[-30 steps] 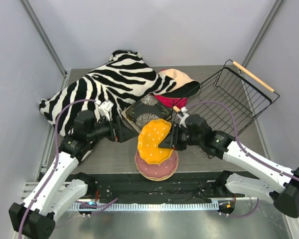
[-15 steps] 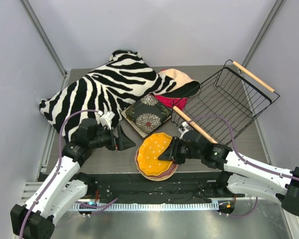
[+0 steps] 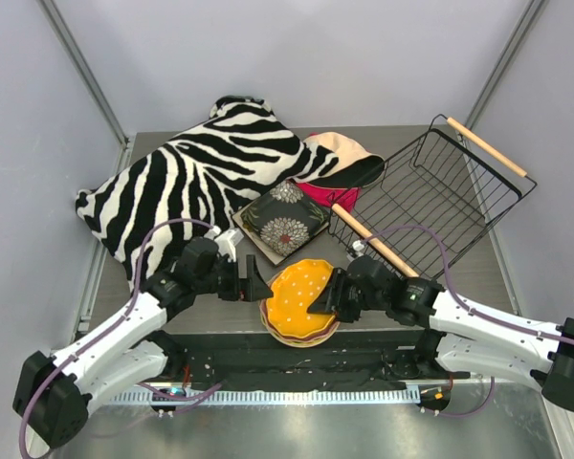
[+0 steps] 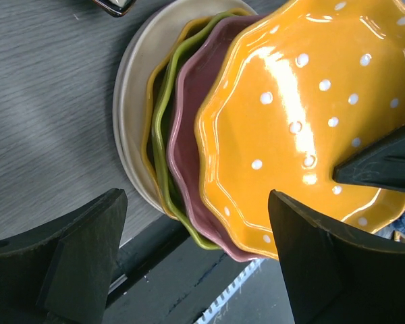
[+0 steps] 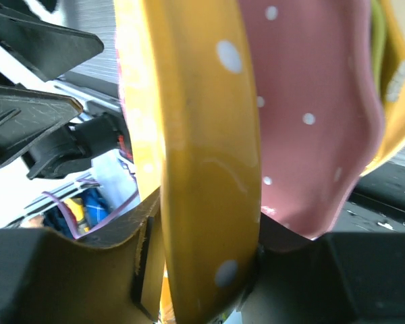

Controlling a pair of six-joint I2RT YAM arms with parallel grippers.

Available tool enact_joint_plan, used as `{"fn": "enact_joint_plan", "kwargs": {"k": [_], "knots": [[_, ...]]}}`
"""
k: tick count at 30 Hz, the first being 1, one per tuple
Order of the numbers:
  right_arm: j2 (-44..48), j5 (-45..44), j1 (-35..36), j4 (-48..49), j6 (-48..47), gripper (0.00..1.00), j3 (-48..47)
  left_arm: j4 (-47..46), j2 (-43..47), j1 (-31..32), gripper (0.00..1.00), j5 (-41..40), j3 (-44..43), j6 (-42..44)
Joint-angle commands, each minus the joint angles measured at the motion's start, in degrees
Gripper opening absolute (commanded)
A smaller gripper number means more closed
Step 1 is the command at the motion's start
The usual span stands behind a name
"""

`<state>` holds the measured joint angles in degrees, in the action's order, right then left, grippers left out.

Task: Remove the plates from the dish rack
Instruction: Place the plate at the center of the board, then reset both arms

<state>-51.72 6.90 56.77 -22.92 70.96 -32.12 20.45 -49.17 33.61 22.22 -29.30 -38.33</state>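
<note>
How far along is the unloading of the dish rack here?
Done: the dish rack looks empty. Two square plates lie by the zebra cushion, and round plates are stacked at the table's near edge. In hand: the orange dotted plate lies on top of that stack, its rim between the right end effector's fingers. The left end effector stands open beside it. Left: apparently only letting go.

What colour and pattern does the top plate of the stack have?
The top plate is orange with small white dots; the left wrist view shows it best.
</note>
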Motion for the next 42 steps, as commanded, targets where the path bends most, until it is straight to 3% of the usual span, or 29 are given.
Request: {"fn": "enact_joint_plan", "kwargs": {"k": [1,5,18,29,32,36,42], "knots": [[-0.1,-1.9,0.8,-2.2,-1.5,0.45,-2.7,-7.0,-2.7,2.7,0.90,-5.4,0.1,0.1],[0.2,-2.1,1.0,-3.6,-1.1,0.47,-2.4,-9.9,-6.5,3.6,0.90,-6.4,-0.5,0.9],[1.9,-4.3,1.8,-14.9,-2.6,0.72,-6.3,-13.0,-12.8,4.6,0.88,-6.6,-0.5,2.5],[3.6,-10.3,2.0,-25.7,-3.5,0.74,-10.0,-11.5,-12.3,4.6,0.85,-7.1,-0.7,3.5],[3.2,-12.4,2.0,-28.9,-4.2,0.74,-11.4,-8.9,-10.7,4.6,0.87,-8.9,-1.5,4.1],[3.1,-16.2,2.0,-33.9,-7.7,0.74,-17.2,-2.3,-6.3,4.6,1.00,-16.1,-4.3,5.3],[1.9,-12.5,2.0,-28.8,-19.4,0.76,-24.5,8.5,4.7,3.8,1.00,-28.4,-11.9,6.2]]}}
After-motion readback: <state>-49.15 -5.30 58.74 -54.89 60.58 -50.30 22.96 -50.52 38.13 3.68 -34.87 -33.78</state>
